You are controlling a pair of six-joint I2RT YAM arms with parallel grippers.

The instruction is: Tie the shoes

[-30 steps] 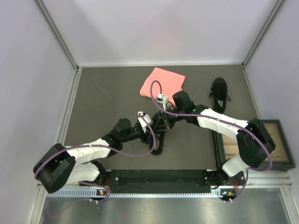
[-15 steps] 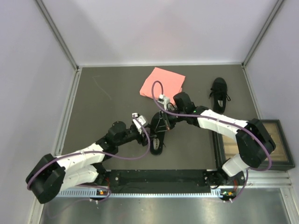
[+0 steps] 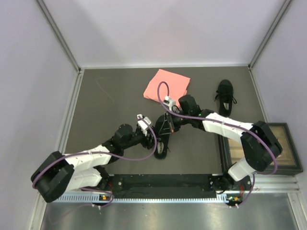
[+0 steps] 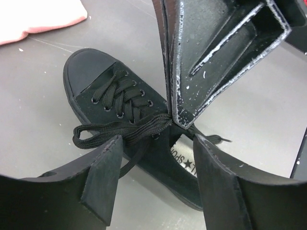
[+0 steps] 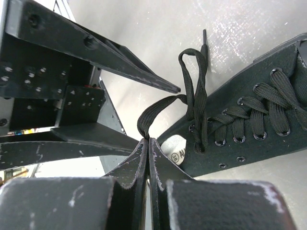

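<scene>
— Where are the shoes to be found?
— One shoe (image 3: 161,149) is laid just on the near side of the pink cloth (image 3: 165,84), with its toe turned toward the cloth and its pale insole exposed. The second shoe (image 3: 224,96) is set to the right of the cloth, well apart from both arms and touched by neither

— How is the lace being held?
— A fold of lace (image 5: 154,109) is pinched at the tips of the right gripper (image 5: 147,142), whose fingers are clenched flat together on it. The fold is drawn up off the top eyelets, at the end of the lacing farthest from the cloth. It is judged that a loop is being held standing clear of the tongue, so that it can be reached

— And the left gripper (image 4: 157,142)?
— It is seen released, with nothing grasped. Its fingers are spread to either side of the lace strands, just beside the right gripper's tips. This placing is judged to be a readying, so that the strands can be taken once the jaws are brought together

— How far along is the tying judged to be?
— No knot or bow can be made out, though the eyelets are fully crossed. The work is judged early, and the second shoe is not yet begun. Since the shoe is not pinned down, it could be dragged by a hard pull
</scene>
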